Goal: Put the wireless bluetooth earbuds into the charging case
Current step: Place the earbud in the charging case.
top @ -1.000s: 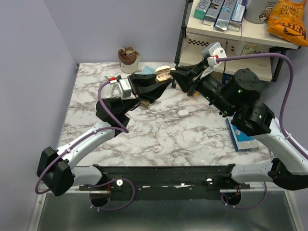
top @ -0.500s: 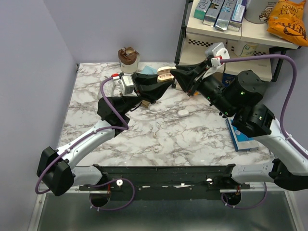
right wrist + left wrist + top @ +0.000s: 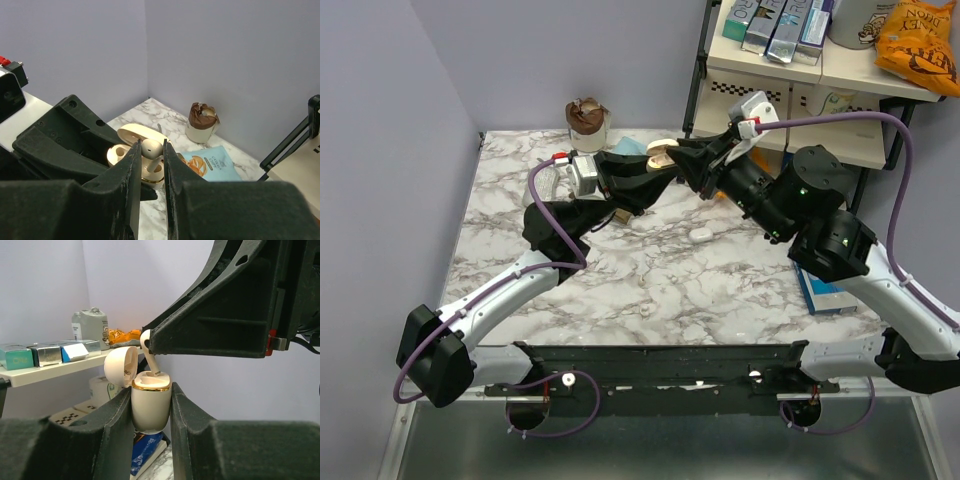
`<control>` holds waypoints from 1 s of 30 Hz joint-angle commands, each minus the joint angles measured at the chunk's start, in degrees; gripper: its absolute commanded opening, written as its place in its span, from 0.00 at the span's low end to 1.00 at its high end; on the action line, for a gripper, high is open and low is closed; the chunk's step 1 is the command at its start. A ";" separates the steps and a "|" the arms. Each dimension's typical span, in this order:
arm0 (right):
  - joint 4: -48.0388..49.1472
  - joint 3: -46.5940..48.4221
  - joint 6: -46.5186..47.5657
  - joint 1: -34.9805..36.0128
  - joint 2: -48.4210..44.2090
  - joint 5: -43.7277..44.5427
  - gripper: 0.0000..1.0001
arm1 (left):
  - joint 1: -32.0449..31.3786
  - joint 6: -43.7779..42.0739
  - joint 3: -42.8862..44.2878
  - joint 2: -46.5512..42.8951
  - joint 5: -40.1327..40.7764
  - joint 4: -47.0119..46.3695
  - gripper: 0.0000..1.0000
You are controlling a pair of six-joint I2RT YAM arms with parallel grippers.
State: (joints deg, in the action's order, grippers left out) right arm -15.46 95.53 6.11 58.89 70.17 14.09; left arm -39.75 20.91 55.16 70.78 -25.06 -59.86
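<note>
Above far table (image 3: 650,270) edge, charging case (image 3: 150,410): slick, clamped in left gripper (image 3: 150,394)
earbud (image 3: 151,148): tiny, slippery, right gripper (image 3: 151,144) pinching its head

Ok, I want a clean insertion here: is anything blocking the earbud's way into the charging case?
Nothing visible does. The lid is swung open to one side, and the earbud in the right gripper has its stem tip at the mouth of the charging case.

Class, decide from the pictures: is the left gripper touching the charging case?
Touching. The left wrist view shows the left gripper with its two fingers pressed against opposite sides of the charging case, with no gap.
</note>
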 commanded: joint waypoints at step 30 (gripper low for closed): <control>0.79 -1.66 1.19 0.35 0.49 4.11 0.09 | 0.28 0.19 -0.31 -1.09 1.59 -2.46 0.00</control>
State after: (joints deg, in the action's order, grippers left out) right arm -13.37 93.73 7.14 58.94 70.72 17.37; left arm -39.55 21.02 54.30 70.70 -23.99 -59.88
